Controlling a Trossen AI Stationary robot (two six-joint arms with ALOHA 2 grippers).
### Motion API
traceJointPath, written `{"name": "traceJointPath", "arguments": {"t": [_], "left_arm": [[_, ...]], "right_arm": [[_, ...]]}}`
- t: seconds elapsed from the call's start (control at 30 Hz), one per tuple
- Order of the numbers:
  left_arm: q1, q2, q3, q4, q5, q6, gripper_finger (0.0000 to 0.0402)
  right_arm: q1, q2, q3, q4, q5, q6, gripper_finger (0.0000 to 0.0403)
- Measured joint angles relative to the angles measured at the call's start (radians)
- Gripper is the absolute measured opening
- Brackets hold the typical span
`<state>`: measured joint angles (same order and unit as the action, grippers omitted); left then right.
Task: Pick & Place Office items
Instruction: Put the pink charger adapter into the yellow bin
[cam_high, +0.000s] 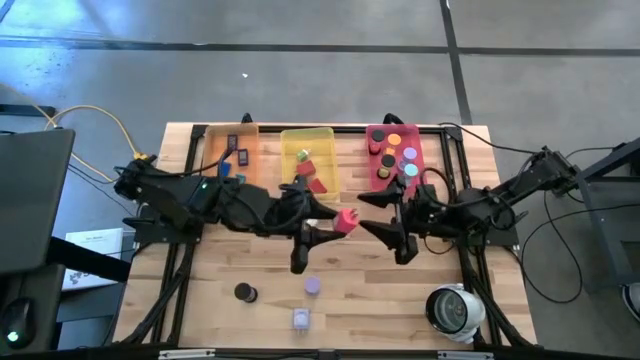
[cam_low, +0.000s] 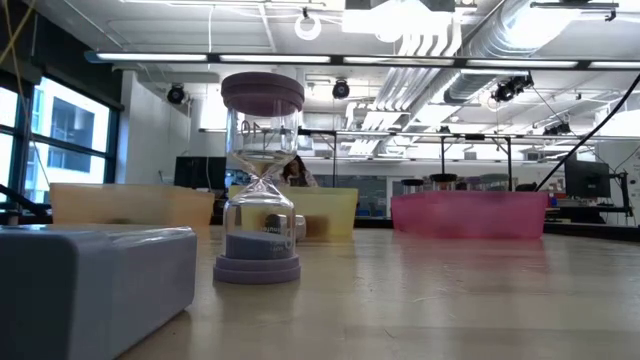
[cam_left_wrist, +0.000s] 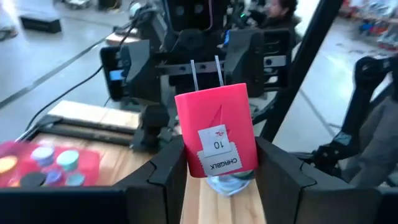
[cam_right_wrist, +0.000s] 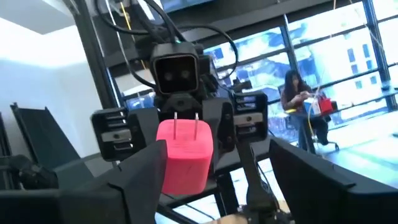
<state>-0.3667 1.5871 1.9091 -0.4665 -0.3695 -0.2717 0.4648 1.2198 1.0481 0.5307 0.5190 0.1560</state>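
Squarely, left hand (cam_left_wrist: 217, 180) clamps a glossy red two-pronged charger block (cam_left_wrist: 216, 134).

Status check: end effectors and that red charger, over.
Left end effector shut on red charger, mid-table. Right end effector open, facing it, prongs toward it. Nothing between them.

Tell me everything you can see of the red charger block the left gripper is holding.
The red charger block is a rounded, plastic-looking plug with two bare metal prongs sticking out of one end and a white label reading "10" and "CHRGBLK". The left gripper is shut on it, one finger on each side, lifted off the table near its middle, prongs towards the right gripper, which faces it open and apart from it.
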Motion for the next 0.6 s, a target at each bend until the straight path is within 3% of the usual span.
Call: {"name": "traceJointPath", "arguments": {"t": [0.4,0.6], "left_arm": [[0.014,0.002,0.000,0.007,0.032,0.035,0.0145],[0.013,0.003,0.000,0.002,0.085,0.038,0.0145]], "right_arm": [[0.003,0.004,0.000,-0.008,-0.024,0.086,0.0289],[0.042,0.010,0.000,-0.003,-0.007,0.002,0.0301]]}}
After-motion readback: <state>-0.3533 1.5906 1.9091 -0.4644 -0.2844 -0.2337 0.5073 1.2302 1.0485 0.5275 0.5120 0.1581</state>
